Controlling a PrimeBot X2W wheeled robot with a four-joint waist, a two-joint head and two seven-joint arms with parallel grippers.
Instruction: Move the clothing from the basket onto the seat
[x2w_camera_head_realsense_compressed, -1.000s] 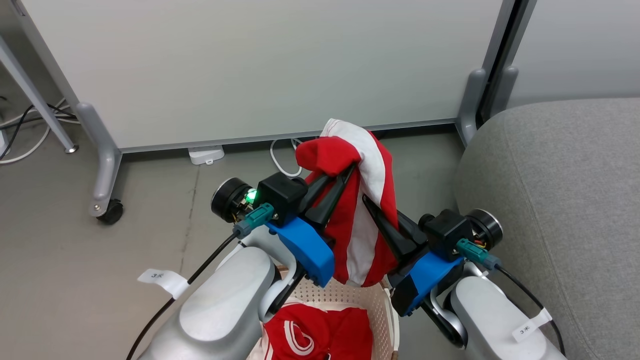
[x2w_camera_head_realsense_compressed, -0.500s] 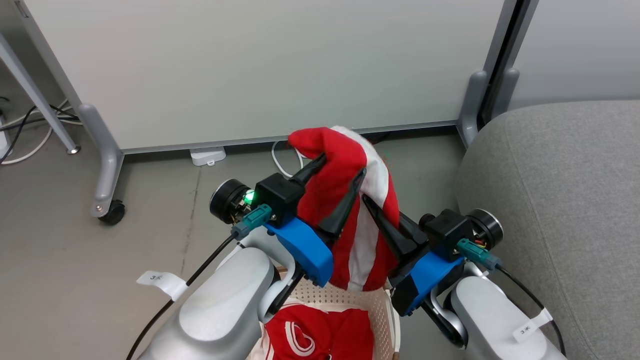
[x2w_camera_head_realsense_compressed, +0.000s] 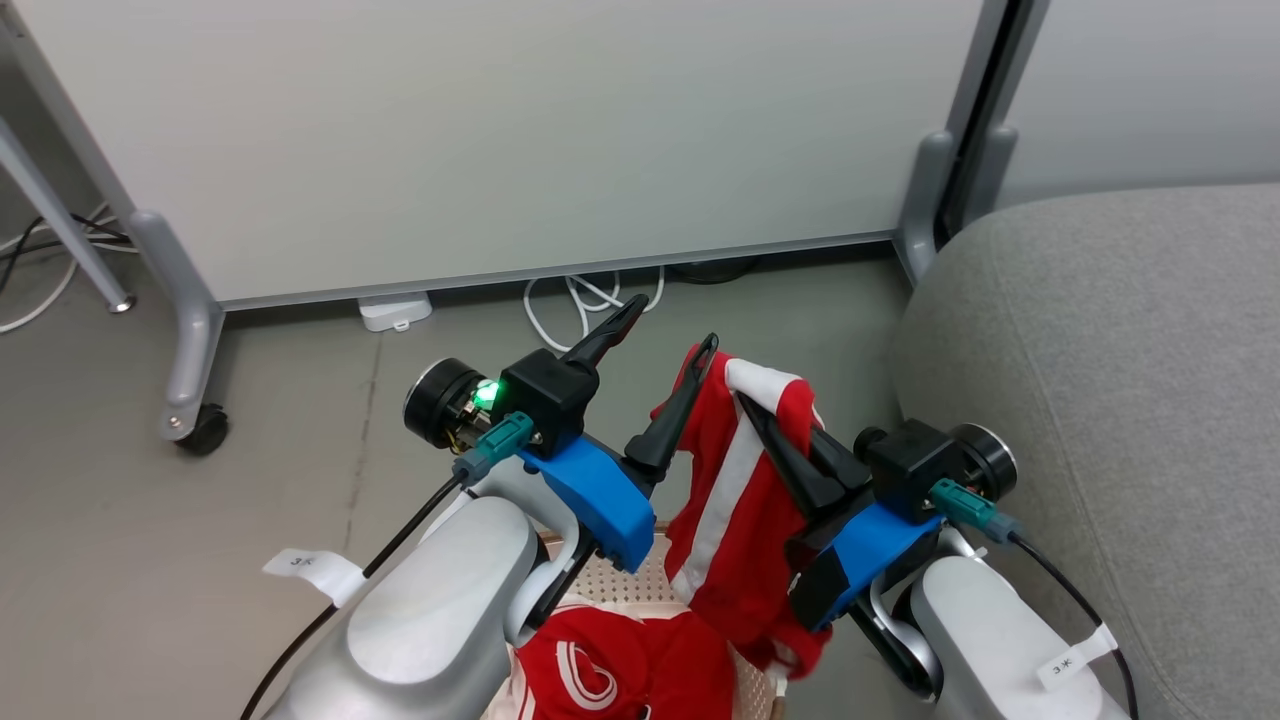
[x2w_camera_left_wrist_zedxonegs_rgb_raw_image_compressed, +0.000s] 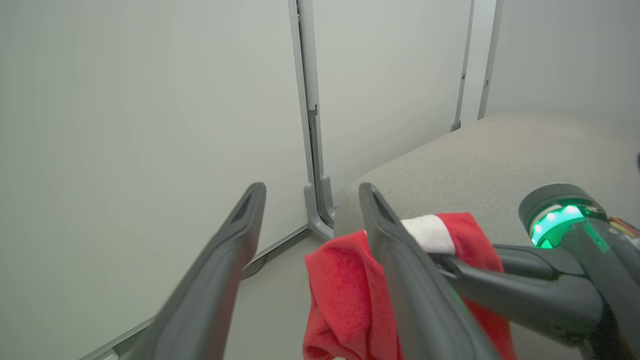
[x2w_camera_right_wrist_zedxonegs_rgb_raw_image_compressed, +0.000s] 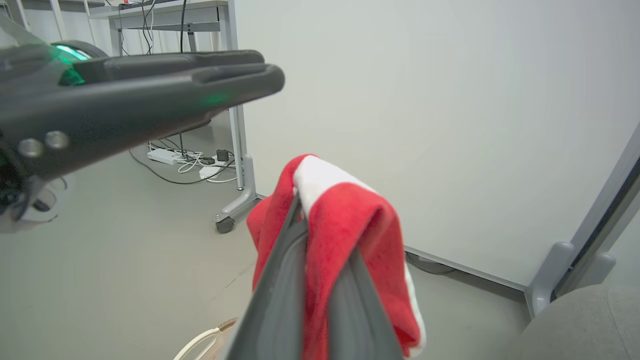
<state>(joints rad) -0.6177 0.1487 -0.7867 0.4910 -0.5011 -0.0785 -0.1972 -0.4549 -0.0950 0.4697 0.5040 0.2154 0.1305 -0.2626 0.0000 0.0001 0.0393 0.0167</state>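
The right gripper is clamped shut on a red garment with white stripes, pinching it close to a white-trimmed edge. The cloth folds over the fingertips and hangs down from them in the air. Its lower end reaches the right edge of the basket, and it is not clear whether that end falls inside or outside the rim

The left gripper is spread wide with nothing between its fingers. Its right-hand finger lies against the left fold of the hanging garment, the cloth being on the outer side of that finger, as the left wrist view shows. The two grippers are close together and angled toward each other, above the far side of the basket

A second red garment with a curved white mark lies in the basket, near the bottom of the head view and partly covered by the left forearm

The seat is the big grey cushion on the right, just beside the right arm; the held garment hangs to its left, apart from it

Far behind stands a pale partition on grey feet with a caster, and white cables lie on the floor below it
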